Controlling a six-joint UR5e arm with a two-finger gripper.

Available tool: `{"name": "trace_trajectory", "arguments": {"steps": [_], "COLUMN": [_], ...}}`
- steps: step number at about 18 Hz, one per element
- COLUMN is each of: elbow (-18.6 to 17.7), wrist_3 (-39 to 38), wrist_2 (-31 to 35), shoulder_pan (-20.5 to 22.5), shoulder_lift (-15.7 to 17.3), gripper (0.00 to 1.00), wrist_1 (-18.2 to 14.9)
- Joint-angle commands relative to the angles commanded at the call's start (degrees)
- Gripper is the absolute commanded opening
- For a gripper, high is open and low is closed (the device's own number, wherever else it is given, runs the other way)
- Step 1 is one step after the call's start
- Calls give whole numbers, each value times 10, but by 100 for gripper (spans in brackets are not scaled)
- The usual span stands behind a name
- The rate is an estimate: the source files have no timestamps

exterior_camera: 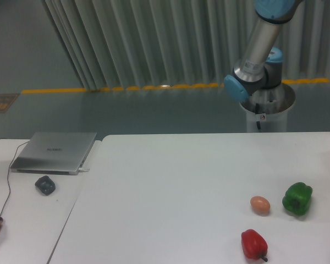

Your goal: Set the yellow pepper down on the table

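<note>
- We saw the white tabletop (170,187) filling the near and right part of the view, with most of its surface bare to the left of the things on it.
- We saw only part of the robot arm (258,49), its grey link and blue joints rising at the far right behind the tabletop and running out of the top of the frame; the tool was out of view, so we could not tell whether it was apart, together or clamped on anything.
- We could not find the yellow pepper anywhere in view; we judged it might be up with the tool above the frame, but nothing showed this, so its direction from the tool and its long axis could not be told.
- On the narrower desk at the left lay a closed laptop (55,151).
- At the near right stood the green pepper (297,198), with the red pepper (253,243) nearer and to its left.
- Between them, just left of the green pepper, lay a small egg (259,204).
</note>
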Motion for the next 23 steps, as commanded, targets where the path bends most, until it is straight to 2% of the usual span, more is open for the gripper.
{"name": "trace_trajectory", "arguments": {"steps": [4, 9, 12, 16, 20, 23], "elbow": [5, 5, 3, 2, 0, -9], "wrist_3": [-137, -351, -435, -566, -704, -859], "wrist_2": [-54, -127, -161, -164, -179, -217], "shoulder_pan": [-42, -94, -118, -164, -203, -221], "shoulder_lift": [20, 35, 35, 32, 22, 13], "gripper": [46, 46, 46, 46, 46, 47], "wrist_1": [-29, -26, -23, 8, 56, 120]}}
